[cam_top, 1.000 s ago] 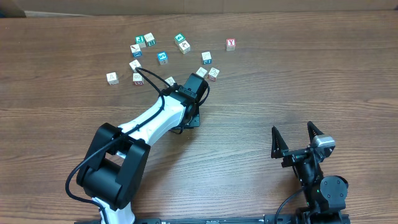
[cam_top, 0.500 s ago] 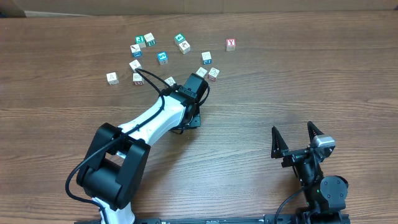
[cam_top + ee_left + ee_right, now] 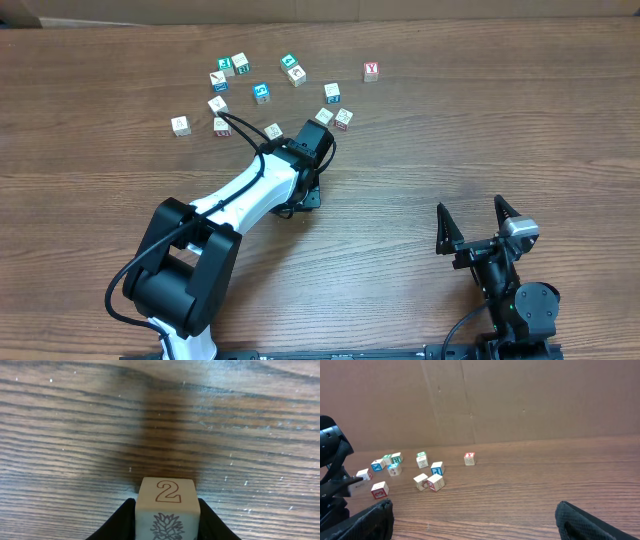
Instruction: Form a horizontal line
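Observation:
My left gripper (image 3: 308,193) is shut on a white cube (image 3: 167,510) that shows a red outlined 2 on its top face and a grey pineapple on the side facing the camera. Black fingers (image 3: 125,519) press both of its sides just above the wood. The cube with a red Y (image 3: 371,71) stands alone at the back right, also seen from the right wrist (image 3: 469,458). A horizontal line of touching cubes is out of view; the cubes lie scattered. My right gripper (image 3: 478,222) rests near the front edge, open and holding nothing (image 3: 475,520).
Several loose cubes lie behind the left arm: teal ones (image 3: 226,65), a blue one (image 3: 261,93), white ones (image 3: 180,125) and a close pair (image 3: 343,118). A cardboard wall (image 3: 520,400) backs the wooden table (image 3: 480,120).

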`<action>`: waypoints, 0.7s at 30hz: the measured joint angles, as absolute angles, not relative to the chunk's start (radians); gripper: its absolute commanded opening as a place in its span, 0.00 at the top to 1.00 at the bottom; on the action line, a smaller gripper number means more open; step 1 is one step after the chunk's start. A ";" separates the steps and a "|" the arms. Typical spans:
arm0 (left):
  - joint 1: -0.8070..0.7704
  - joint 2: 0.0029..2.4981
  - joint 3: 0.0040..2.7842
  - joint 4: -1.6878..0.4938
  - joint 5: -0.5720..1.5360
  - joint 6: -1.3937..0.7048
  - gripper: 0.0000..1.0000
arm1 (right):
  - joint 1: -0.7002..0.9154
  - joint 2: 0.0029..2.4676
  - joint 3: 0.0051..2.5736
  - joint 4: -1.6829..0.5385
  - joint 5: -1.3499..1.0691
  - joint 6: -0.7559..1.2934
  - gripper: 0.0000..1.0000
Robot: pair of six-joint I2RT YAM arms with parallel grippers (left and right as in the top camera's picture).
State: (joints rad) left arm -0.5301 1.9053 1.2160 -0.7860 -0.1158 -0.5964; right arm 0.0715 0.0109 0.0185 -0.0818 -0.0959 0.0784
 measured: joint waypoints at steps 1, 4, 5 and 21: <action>-0.530 1.905 1.216 -0.786 -0.115 -0.597 0.64 | 0.072 0.011 0.019 -0.082 -0.096 0.078 0.00; -0.530 1.905 1.216 -0.788 -0.112 -0.598 0.55 | 0.072 0.011 0.019 -0.083 -0.096 0.078 0.00; -0.530 1.905 1.216 -0.789 -0.110 -0.598 0.53 | 0.072 0.011 0.019 -0.082 -0.096 0.079 0.00; -0.516 1.909 1.256 -0.794 -0.109 -0.540 0.37 | 0.072 0.011 0.019 -0.083 -0.096 0.078 0.00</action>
State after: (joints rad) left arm -0.5159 1.9087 1.2556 -0.7937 -0.1085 -0.5404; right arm 0.0715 0.0109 0.0185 -0.0826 -0.0959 0.0784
